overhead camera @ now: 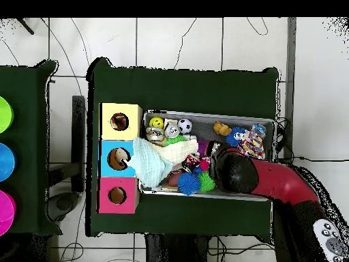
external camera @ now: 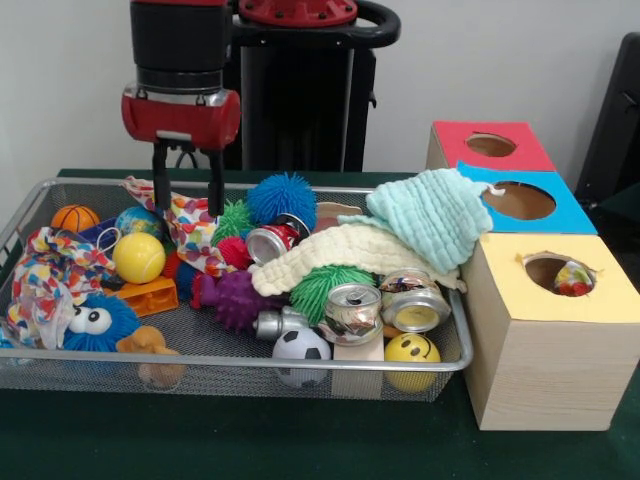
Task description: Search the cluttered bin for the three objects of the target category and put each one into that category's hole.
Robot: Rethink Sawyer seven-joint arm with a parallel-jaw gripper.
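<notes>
I have the claw point(external camera: 187, 190) hanging open and empty over the bin's point(external camera: 240, 362) far left, fingers straddling the patterned cloth point(external camera: 190, 225) — likely to clear it. Balls sit below: yellow point(external camera: 138, 257), soccer point(external camera: 301, 346), smiley point(external camera: 411, 348). The boxes stand right — the yellow box point(external camera: 550, 330) already holds something.

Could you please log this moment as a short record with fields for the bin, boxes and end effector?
bin: wire mesh basket full of balls, crushed cans and cloths
end effector: open, fingers down over the colourful patterned cloth, holding nothing
boxes: red box, blue box, yellow box, each with a top hole
yellow box hole: something already inside
overhang: pale green cloth drapes from bin onto blue box
</notes>
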